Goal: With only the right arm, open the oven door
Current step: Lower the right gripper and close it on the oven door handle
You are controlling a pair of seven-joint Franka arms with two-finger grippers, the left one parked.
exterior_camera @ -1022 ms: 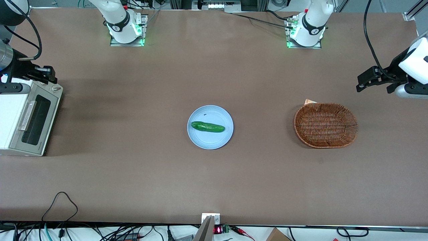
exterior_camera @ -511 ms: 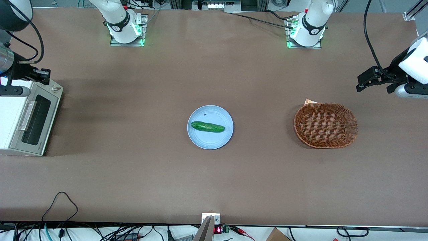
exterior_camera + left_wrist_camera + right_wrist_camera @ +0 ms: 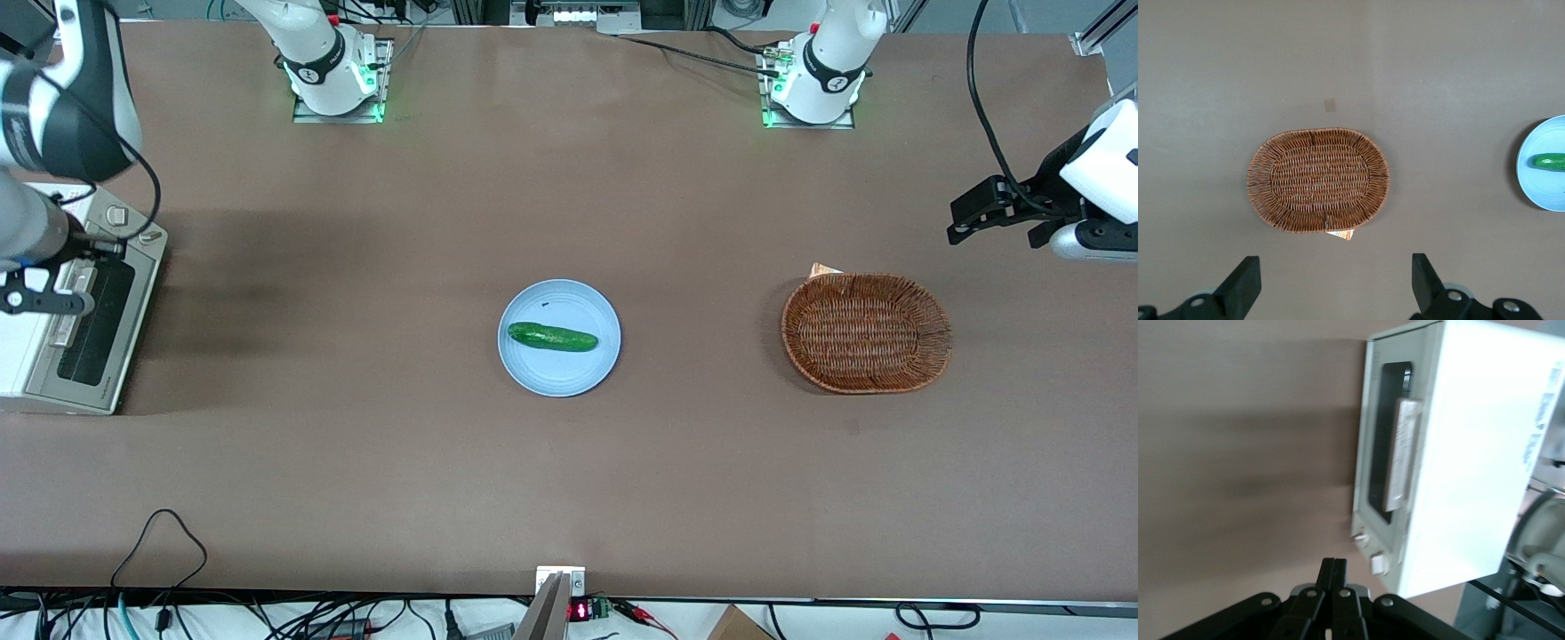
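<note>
- We are seeing the oven door point(image 3: 89, 329) sitting flush in the front of the white toaster oven point(image 3: 22, 347), at about nine o'clock on the table point(image 3: 569, 462), at the working arm's end.
- In the right wrist view, the oven door point(image 3: 1388, 450) is showing its dark window with the silver handle point(image 3: 1399, 453) lying along it; two knobs point(image 3: 1368, 550) are sitting just beside one end of the door.
- We are finding the right arm point(image 3: 53, 107) hanging over the oven, with its claw point(image 3: 98, 249) above the knob end of the oven's front.
- In the right wrist view, the claw point(image 3: 1334, 570) is showing its two black fingers pressed together with nothing between them.
- At the table's middle, a green cucumber point(image 3: 552, 337) is lying on a light blue plate point(image 3: 559, 373).
- Toward three o'clock, at the parked arm's end, a brown wicker basket point(image 3: 866, 332) is resting on the table.
</note>
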